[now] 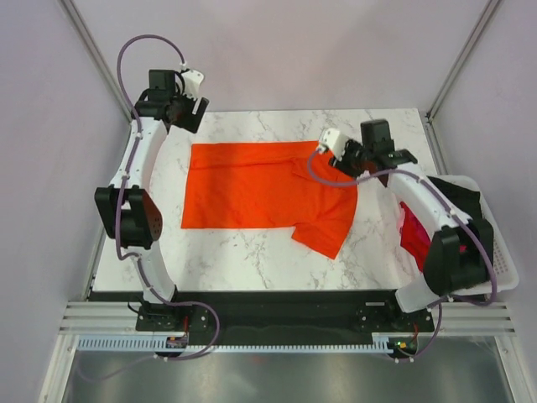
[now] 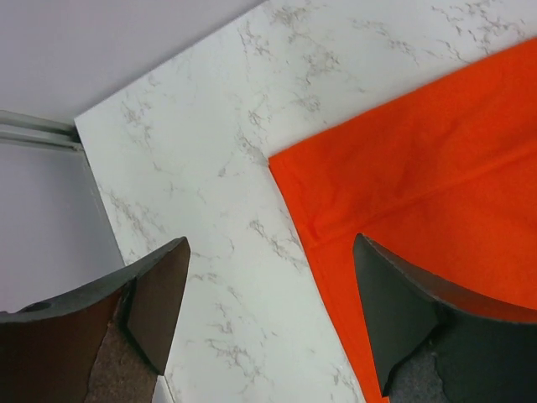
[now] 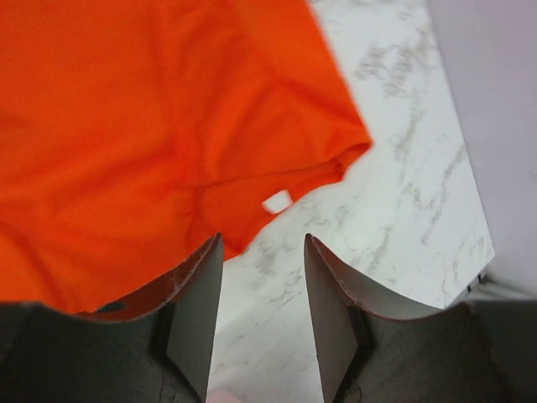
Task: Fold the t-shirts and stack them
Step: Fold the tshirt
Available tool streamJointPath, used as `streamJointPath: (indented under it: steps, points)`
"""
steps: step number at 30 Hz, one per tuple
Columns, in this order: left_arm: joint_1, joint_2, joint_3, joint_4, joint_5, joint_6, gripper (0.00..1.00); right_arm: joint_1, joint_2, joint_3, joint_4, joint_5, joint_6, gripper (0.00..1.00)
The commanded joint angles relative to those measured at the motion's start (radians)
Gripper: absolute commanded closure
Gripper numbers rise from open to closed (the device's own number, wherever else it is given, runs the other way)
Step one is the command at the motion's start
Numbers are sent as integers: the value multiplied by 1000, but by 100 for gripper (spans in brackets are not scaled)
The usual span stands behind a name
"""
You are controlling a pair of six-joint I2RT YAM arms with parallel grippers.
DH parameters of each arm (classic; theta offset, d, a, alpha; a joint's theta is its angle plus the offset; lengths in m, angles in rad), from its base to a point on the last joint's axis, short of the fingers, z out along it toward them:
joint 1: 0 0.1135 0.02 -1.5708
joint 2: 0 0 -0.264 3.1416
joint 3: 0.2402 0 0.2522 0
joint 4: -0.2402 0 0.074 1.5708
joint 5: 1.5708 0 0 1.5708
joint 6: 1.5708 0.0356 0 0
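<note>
1. Currently I see the bright orange-red short-sleeved cloth t-shirt [image 1: 260, 189] lying spread flat on the white marble-patterned desk [image 1: 252, 252], its hem to the left and its neck to the right.
2. One sleeve [image 1: 323, 231] sticks out from the right part of the shirt toward the near edge of the desk.
3. My left end effector [image 1: 183, 109] sits at the far left corner of the desk, just beside the shirt's far left hem corner [image 2: 281, 164].
4. Through the left wrist camera its fingers are spread wide with nothing between them [image 2: 270, 252]; one finger is over bare marble [image 2: 210, 168], the other over the shirt's edge [image 2: 436, 168].
5. My right end effector [image 1: 351, 155] is at the shirt's far right end, by the neck.
6. Its wrist view shows only a narrow gap between the fingers [image 3: 263, 243], with nothing gripped; the small white neck label [image 3: 277, 201] lies just ahead of them at the cloth's edge [image 3: 126, 109].
7. Neither end effector touches the desk.
8. At the right edge of the desk stands a white plastic mesh basket [image 1: 499, 252] holding a black t-shirt [image 1: 461, 197] and a pink-red one [image 1: 413, 235], partly hidden behind my right arm.
</note>
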Motion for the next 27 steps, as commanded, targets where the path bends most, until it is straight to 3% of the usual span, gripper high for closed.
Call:
streamJointPath:
  steps: [1,6,13,27]
  points:
    - [-2,-5,-168,1,40,-61,14,37,-78,-261,-198,-160,-332,48]
    - [0,-34,-312,9,101,-156,18,114,-242,-464,-233,-185,-526,50]
    - [0,-51,-380,15,103,-169,26,206,-326,-563,-261,-246,-646,51]
    - [4,-83,-475,18,69,-126,32,278,-264,-583,-365,-280,-730,54]
